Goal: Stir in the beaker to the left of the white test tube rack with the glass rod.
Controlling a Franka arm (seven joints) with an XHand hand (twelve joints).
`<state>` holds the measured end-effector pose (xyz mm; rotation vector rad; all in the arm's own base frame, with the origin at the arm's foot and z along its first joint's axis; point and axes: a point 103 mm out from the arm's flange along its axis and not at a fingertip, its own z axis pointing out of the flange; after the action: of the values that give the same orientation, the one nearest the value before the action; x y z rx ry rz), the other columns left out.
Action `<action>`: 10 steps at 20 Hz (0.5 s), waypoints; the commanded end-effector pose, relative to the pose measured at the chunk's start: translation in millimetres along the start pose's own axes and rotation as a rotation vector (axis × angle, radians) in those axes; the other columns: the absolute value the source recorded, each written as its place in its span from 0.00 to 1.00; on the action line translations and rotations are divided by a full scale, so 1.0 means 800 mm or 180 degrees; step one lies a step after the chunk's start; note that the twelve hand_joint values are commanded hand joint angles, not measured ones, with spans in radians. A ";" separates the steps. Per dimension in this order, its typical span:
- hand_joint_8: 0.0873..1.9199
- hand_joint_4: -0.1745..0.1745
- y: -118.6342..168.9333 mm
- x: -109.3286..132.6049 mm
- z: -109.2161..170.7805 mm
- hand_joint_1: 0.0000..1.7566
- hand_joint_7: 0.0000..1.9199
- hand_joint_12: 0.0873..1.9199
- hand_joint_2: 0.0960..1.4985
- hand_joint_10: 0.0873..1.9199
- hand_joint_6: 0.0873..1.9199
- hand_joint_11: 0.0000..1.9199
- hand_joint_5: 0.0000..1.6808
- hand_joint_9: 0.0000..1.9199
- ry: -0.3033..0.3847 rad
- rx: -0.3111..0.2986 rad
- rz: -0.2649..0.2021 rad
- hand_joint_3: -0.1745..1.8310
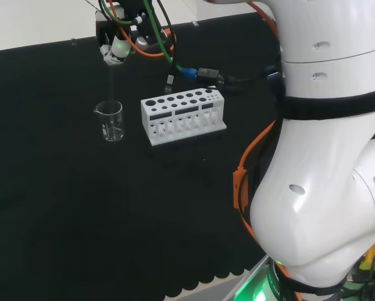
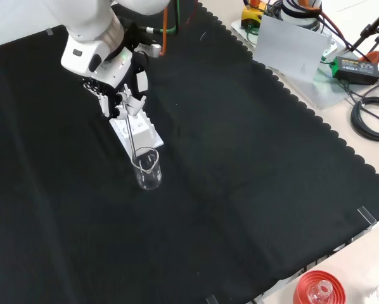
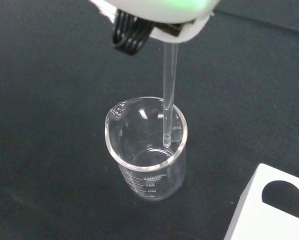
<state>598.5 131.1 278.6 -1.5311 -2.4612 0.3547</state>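
In the head view the black and white robot hand (image 1: 115, 45) hung at the upper left of the frame, above a small clear glass beaker (image 1: 110, 120) that stood upright on the black cloth of the desk (image 1: 68, 213), just left of the white plastic test tube rack (image 1: 183, 115) with its rows of round holes. The fingers (image 2: 127, 101) were curled round the top of a thin clear glass rod (image 3: 168, 90), which hung nearly straight down from them. In the wrist view the rod's lower end sat inside the beaker's mouth, close to the inner wall on the side away from the pouring lip, and its tip lay below the rim but well above the bottom; the beaker looked empty, though clear liquid would be hard to tell. In the front view the hand was at the upper left of the frame, with the rack directly beneath it and the beaker just below the rack in the picture, the rod slanting down into it. At the lower right edge of that view a red ribbed ring (image 2: 319, 288) lay on the pale desk beyond the cloth.
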 end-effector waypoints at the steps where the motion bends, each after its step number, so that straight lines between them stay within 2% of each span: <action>1: 0.41 0.00 -0.001 -0.002 0.000 0.68 0.84 0.46 0.43 0.33 0.52 0.88 0.64 0.90 -0.0073 0.0001 0.0001 0.47; 3: 0.41 0.00 -0.001 -0.002 0.000 0.68 0.84 0.46 0.43 0.33 0.52 0.88 0.64 0.90 -0.0083 0.0026 0.0007 0.47; 10: 0.41 0.00 -0.052 0.002 0.015 0.68 0.84 0.46 0.43 0.33 0.52 0.88 0.64 0.89 -0.0115 -0.0001 0.0080 0.47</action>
<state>598.3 127.7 287.9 -1.5502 -2.4912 0.3582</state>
